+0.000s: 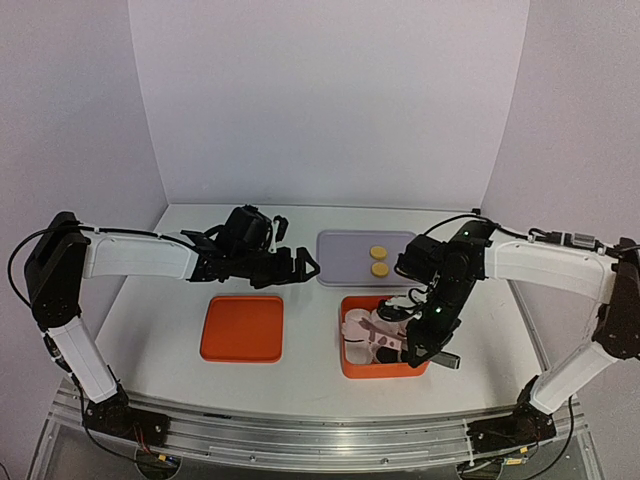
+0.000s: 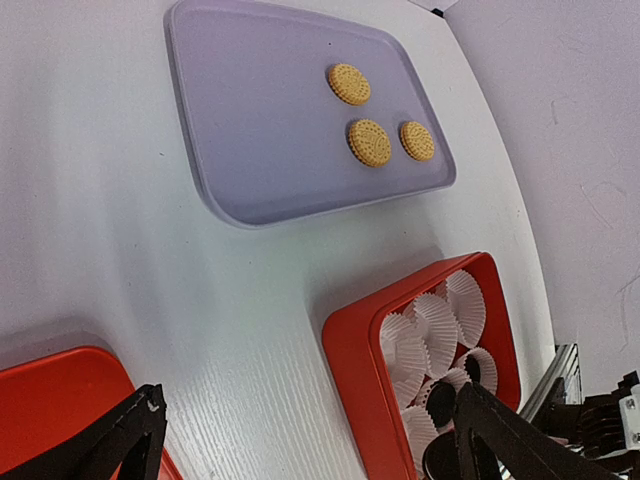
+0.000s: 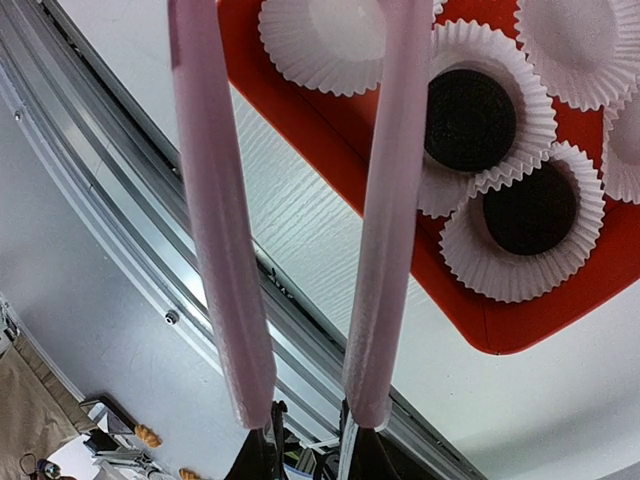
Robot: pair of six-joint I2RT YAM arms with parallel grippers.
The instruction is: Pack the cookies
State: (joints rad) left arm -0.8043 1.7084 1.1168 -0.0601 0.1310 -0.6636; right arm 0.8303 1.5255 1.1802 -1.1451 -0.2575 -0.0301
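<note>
Currently, stock by size.

Item: white table (image 1: 300,225). It carries everything below.

Item: flat lavender rectangular plastic tray (image 2: 260,120), far centre. It holds three golden yellow round cookies (image 2: 369,142), lying close together but apart at its right end. None is packed yet.

Item: orange-red rectangular lid (image 1: 242,328), near, left of centre. It lies flat beside the box, not on it.

Item: orange-red rectangular box (image 2: 350,350), near, right of centre, lined with white fluted paper cups (image 2: 435,320). Two black-brown round cookies (image 3: 470,118) each sit flat in their own cup at the box's near right corner. The right arm hides part of the box, so a third dark cookie cannot be confirmed. Several cups are visibly empty.

Judgement: roughly a third to a half done. The dark cookies are largely in. The three yellow ones remain, and probably the lid after them.

Item: left gripper (image 2: 310,392), hovering between lid and tray. Its black fingers (image 2: 130,440) are spread wide, holding and touching nothing.

Item: right gripper (image 3: 307,405), above the box's near right corner. It holds tongs, whose long pale pink arms (image 3: 225,250) run almost parallel with a narrow gap. Nothing lies between the tongs' arms and they touch no cup.
</note>
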